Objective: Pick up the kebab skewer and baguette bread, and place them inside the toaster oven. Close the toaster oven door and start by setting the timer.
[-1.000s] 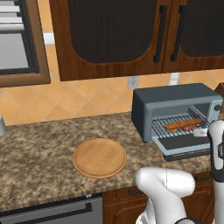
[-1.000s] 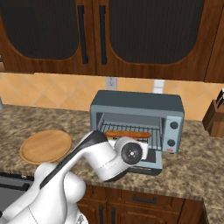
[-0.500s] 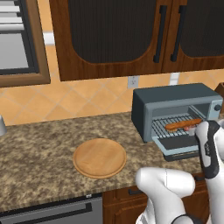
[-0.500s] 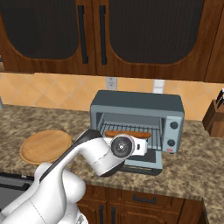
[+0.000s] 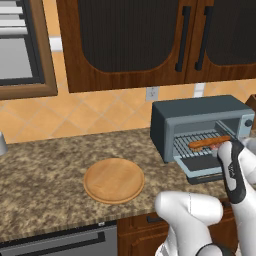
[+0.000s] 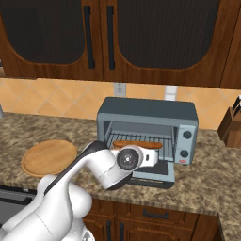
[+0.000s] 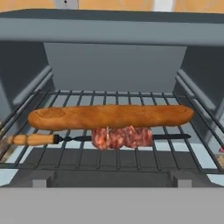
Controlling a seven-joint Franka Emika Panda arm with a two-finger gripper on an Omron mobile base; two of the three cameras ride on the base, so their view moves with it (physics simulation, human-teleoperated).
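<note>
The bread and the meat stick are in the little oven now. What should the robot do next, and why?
Probably pull the hand back and go down to the open door to swing it up shut. The baguette and the skewer already lie side by side on the rack of the toaster oven, and the gripper, in front of the opening, holds nothing.

1. A rendered home kitchen: dark wooden wall cupboards (image 6: pixel 117 37) hang over an orange tiled backsplash (image 5: pixel 75 112).
2. A speckled granite bench (image 5: pixel 45 175) carries a toaster oven (image 6: pixel 148 127), a round wooden board (image 5: pixel 114 180) and a knife block (image 6: pixel 232 127).
3. Wall sockets (image 6: pixel 119 88) sit in the tiles.
</note>
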